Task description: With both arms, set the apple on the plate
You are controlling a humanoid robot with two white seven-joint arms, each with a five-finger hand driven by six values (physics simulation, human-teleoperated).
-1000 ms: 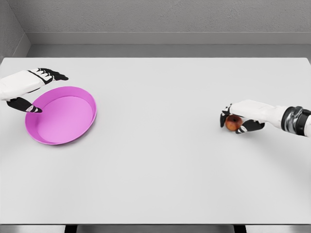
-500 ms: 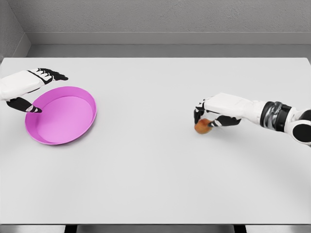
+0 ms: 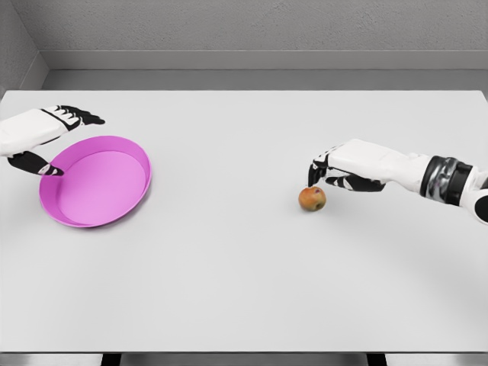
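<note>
A small red-orange apple (image 3: 312, 199) rests on the white table (image 3: 244, 290), right of the middle. Just above and to its right hovers my right hand (image 3: 329, 171), fingers relaxed and open, not touching the fruit. The magenta plate (image 3: 97, 180) sits at the far left of the table. My left hand (image 3: 53, 142) is at the plate's upper left rim, with the fingers above the rim and the thumb at its left edge, spread and holding nothing.
A grey wall (image 3: 244, 30) runs behind the table's far edge. The table's front edge lies near the bottom of the picture.
My right hand carried the apple leftward toward the middle, then let it go and lifted slightly off it. The left hand and plate have stayed put.
</note>
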